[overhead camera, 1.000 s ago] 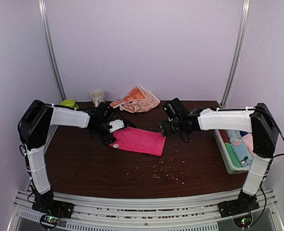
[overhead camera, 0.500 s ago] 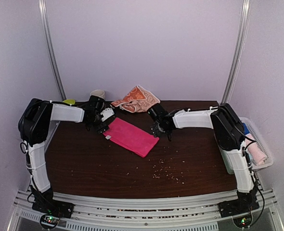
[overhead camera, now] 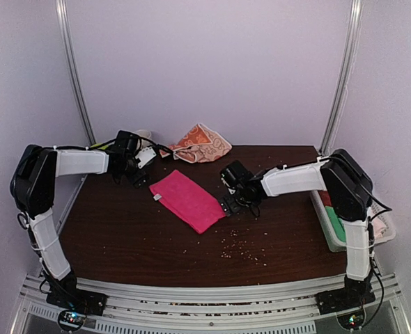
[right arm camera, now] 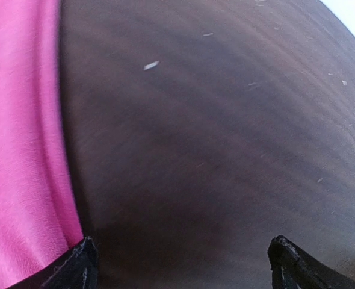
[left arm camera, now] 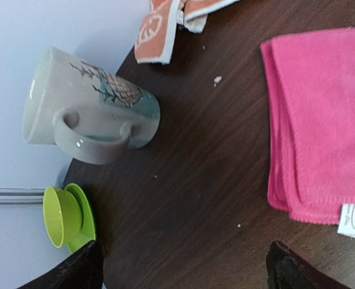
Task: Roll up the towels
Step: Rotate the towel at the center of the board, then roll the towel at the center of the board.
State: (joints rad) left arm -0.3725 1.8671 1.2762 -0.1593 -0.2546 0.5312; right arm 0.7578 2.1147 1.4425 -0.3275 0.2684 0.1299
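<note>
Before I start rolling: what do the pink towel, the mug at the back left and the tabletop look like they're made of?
Pink towel: soft fleecy cloth, probably microfibre, going by its fuzzy matte nap, stitched hem and sewn label.
Mug: likely glazed ceramic, with glossy highlights on the handle and a printed picture.
Table: dark wood-grain surface with a satin sheen. Real wood or laminate, cannot tell.

Dark wood table: pink towel flat mid, orange towel + mug at back, crumbs front.

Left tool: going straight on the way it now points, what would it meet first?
Probably bare table between the mug and pink towel; if it skims level, the orange towel next. Depth unclear.
</note>
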